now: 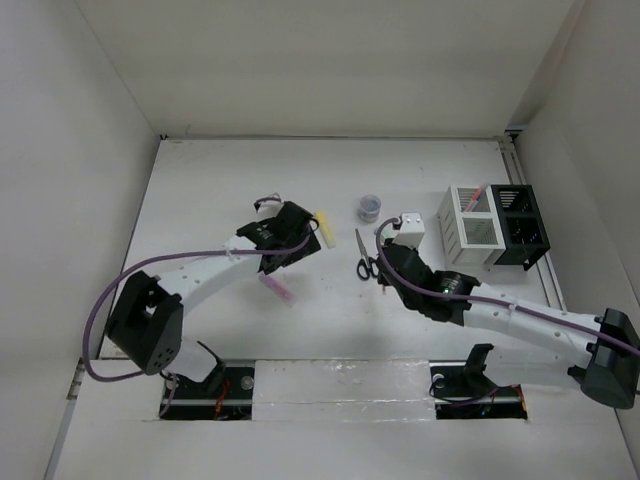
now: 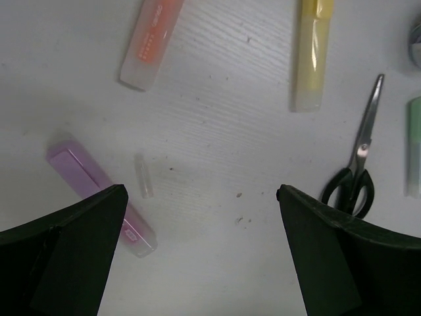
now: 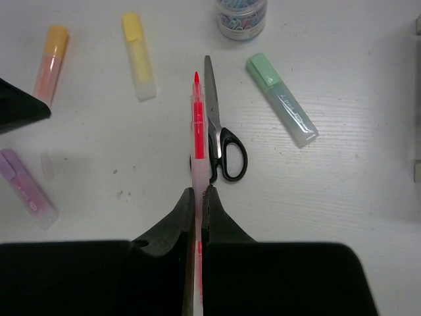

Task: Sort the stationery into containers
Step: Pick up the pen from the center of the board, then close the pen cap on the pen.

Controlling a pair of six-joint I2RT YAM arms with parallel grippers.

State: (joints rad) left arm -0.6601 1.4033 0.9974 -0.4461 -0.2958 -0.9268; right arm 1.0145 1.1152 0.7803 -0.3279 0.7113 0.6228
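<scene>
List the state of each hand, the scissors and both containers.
left hand, open, empty.
right hand, shut on red pen.
scissors, closed, lying flat.
white container, upright, holds a thin pen.
black container, upright, contents unclear.

White arms (image 1: 200, 276), black joints (image 1: 146, 322), purple cables (image 1: 97, 335)

Messy white table (image 1: 330, 320), stuff everywhere
purple highlighter (image 2: 82, 172), orange highlighter (image 2: 152, 39), yellow highlighter (image 2: 310, 56), green highlighter (image 3: 281, 99), scissors (image 2: 362, 153) and paper clip jar lying loose; white box (image 1: 472, 222) and black box (image 1: 520, 225) side by side on the right.
</scene>
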